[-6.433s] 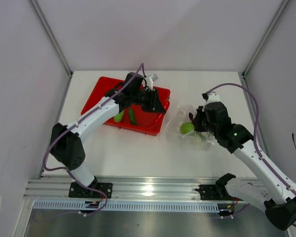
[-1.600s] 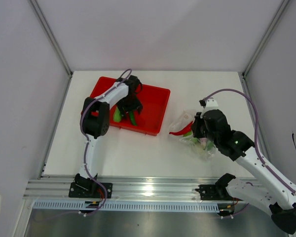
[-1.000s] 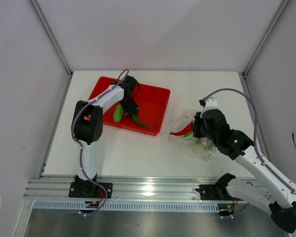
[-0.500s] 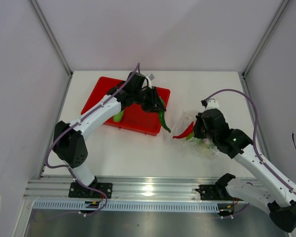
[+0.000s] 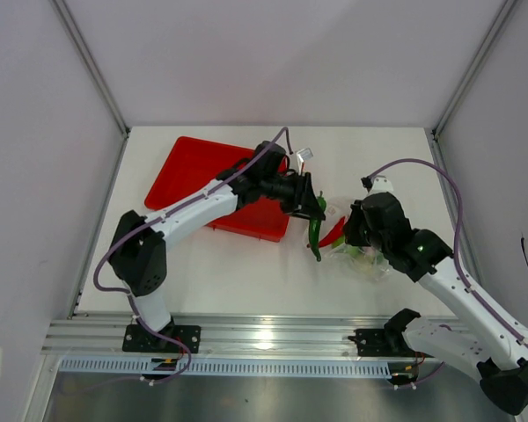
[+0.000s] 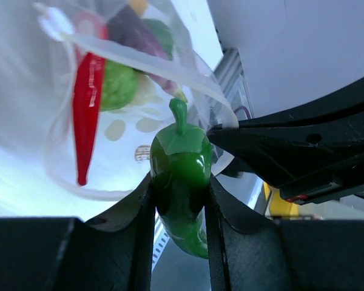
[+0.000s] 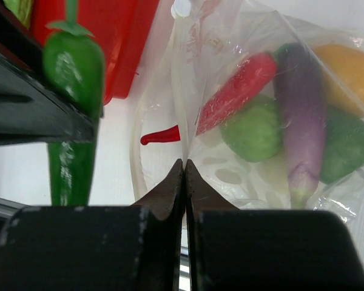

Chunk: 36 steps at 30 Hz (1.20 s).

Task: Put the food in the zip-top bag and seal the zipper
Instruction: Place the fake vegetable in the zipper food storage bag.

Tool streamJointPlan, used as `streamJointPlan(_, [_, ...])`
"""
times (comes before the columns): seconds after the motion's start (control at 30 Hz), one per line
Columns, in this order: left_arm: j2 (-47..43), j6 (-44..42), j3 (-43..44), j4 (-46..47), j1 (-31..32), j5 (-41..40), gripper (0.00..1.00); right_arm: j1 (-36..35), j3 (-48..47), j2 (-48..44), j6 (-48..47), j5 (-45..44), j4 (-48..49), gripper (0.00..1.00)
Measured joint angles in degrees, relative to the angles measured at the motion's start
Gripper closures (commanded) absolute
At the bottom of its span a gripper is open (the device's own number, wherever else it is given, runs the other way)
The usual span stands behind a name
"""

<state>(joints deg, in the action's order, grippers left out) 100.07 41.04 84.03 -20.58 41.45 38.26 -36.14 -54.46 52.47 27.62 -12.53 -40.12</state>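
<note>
My left gripper is shut on a long green pepper, which hangs tip-down just in front of the mouth of the zip-top bag. In the left wrist view the green pepper sits between the fingers, with the bag's open rim beyond it. My right gripper is shut on the bag's edge and holds the mouth up. Inside lie a red chili with its tip poking out, a purple eggplant, a yellow lemon and green pieces. The zipper cannot be made out.
The red tray lies at the back left, partly under my left arm. My two arms are close together at the bag, with the right arm's black body just beside the pepper. The metal rail runs along the near edge.
My left gripper lifted the green pepper out of the red tray and carried it right to the bag's mouth. The right gripper kept its hold on the bag.
</note>
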Motion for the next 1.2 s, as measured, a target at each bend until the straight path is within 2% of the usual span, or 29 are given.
streamJointPlan(0.2, [3.50, -0.17, 1.77, 1.90, 1.81, 6.80, 0.99, 0.00, -0.46, -1.22, 0.02, 0.13, -0.48, 1.00])
streamJointPlan(0.5, [7.37, 0.50, 2.25, 2.95, 2.95, 15.96, 0.99, 0.02, -0.44, -3.78, -0.76, 0.59, -0.09, 1.00])
streamJointPlan(0.8, [12.33, 1.75, 4.85, 0.24, 3.69, 19.17, 0.94, 0.00, 0.81, -6.38, -3.78, 2.56, 0.44, 1.00])
streamJointPlan(1.03, [14.99, 8.46, 5.27, 0.98, 3.69, 19.52, 0.91, -2.40, 3.13, -8.33, -6.16, 5.33, 1.01, 1.00])
streamJointPlan(1.2, [15.30, 18.36, 1.88, 10.97, 3.67, 21.33, 0.91, -6.32, 4.00, -9.53, -6.95, 5.49, 0.96, 1.00])
